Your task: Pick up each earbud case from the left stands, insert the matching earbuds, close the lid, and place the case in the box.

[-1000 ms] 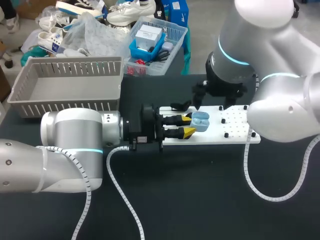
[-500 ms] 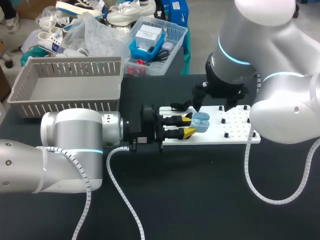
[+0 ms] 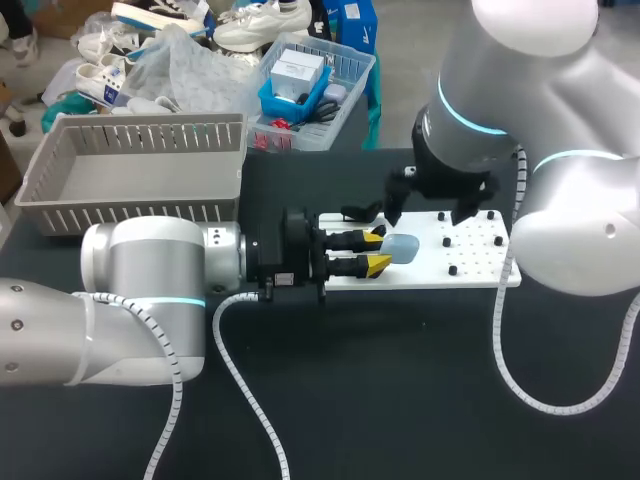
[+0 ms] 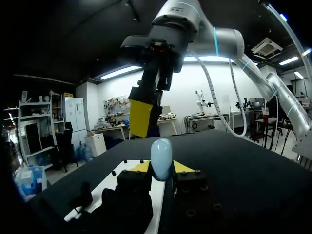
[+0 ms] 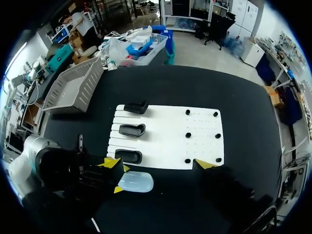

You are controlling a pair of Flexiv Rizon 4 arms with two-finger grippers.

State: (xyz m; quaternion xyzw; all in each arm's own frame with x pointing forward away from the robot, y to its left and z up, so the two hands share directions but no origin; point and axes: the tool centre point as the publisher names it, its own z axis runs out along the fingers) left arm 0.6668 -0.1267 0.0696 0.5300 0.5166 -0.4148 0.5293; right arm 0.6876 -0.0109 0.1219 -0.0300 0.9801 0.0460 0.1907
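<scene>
I have the left end effector (image 3: 380, 250) closed narrowly on the pale blue, smooth, rounded plastic earbud case (image 3: 402, 247). Its two yellow tips press the case from either side, and the lid is shut. In the left wrist view the case (image 4: 161, 158) stands out ahead of the tips as a glossy egg-like shape. The left arm lies low and level over the dark matte bench (image 3: 400, 380), coming in from 9 o'clock and pointing toward 3 o'clock. That puts the case by the 9 o'clock end of the flat white board (image 3: 470, 250). I cannot tell whether the case touches the board. The board (image 5: 165, 131) carries three black oval stands (image 5: 132, 130) in a column along one side, and small black pegs (image 5: 187, 135) dot the other side. The right arm drops in from 3 o'clock with its wrist turned down. The right end effector (image 3: 430, 205) hangs above the board at 12 o'clock of the case, its fingers spread wide with nothing between them. The grey slatted plastic basket (image 3: 140, 170) sits at 10 o'clock on the bench, well apart from the case.
</scene>
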